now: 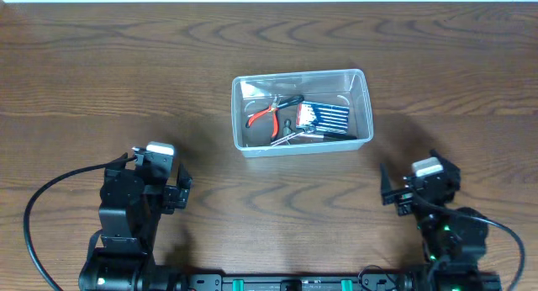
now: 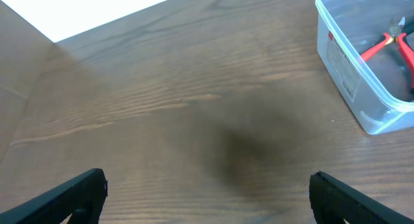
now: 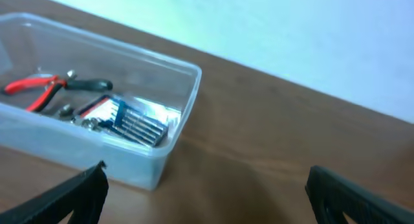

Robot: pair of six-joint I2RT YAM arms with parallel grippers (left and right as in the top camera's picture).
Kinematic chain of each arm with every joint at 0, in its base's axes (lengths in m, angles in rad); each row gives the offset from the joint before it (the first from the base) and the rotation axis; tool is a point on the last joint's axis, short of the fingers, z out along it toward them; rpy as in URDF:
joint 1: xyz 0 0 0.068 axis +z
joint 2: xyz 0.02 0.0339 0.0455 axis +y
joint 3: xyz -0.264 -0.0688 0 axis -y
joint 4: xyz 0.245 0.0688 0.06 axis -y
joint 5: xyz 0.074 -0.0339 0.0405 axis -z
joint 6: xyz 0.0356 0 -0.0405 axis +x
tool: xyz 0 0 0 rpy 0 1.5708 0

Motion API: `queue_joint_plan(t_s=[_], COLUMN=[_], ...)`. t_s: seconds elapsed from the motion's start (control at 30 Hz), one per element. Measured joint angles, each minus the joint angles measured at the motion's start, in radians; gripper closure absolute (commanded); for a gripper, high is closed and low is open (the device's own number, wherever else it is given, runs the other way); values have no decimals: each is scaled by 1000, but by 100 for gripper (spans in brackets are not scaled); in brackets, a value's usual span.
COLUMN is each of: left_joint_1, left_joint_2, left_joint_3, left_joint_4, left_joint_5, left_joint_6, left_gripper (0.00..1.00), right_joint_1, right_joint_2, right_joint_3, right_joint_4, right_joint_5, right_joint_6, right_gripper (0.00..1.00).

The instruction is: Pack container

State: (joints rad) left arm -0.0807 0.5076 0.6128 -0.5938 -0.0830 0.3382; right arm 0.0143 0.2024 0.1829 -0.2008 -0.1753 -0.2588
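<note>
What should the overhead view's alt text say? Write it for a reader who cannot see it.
A clear container on a wooden table holds red-handled pliers, a dark tool set and small metal pieces. Two black robot arms sit near the bottom edge, the left gripper and right gripper both open, empty and apart from the container.

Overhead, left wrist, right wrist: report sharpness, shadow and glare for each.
Overhead: sharp and evenly lit, the container casting a faint shadow. Left wrist: slightly soft, a dark shadow patch on the table ahead of the jaws. Right wrist: blurriest, pliers smeared, a glare patch beside the dark tool set, background washed pale.
</note>
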Motion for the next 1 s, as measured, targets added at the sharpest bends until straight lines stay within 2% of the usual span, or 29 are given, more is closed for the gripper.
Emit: queue_joint_plan(t_s=[0.17, 0.53, 1.0], left_joint_1=[0, 0, 0], left_joint_2=[0, 0, 0], left_joint_3=[0, 0, 0], left_joint_4=[0, 0, 0], left_joint_5=[0, 0, 0], left_joint_6=[0, 0, 0], left_gripper=[2, 2, 2], right_joint_1=[11, 11, 11], right_joint_2=[-7, -103, -108], right_joint_3=[-116, -171, -171], right_joint_4=[144, 127, 127], right_joint_5=[37, 168, 184], right_joint_6=[0, 96, 147], right_gripper=[1, 1, 1])
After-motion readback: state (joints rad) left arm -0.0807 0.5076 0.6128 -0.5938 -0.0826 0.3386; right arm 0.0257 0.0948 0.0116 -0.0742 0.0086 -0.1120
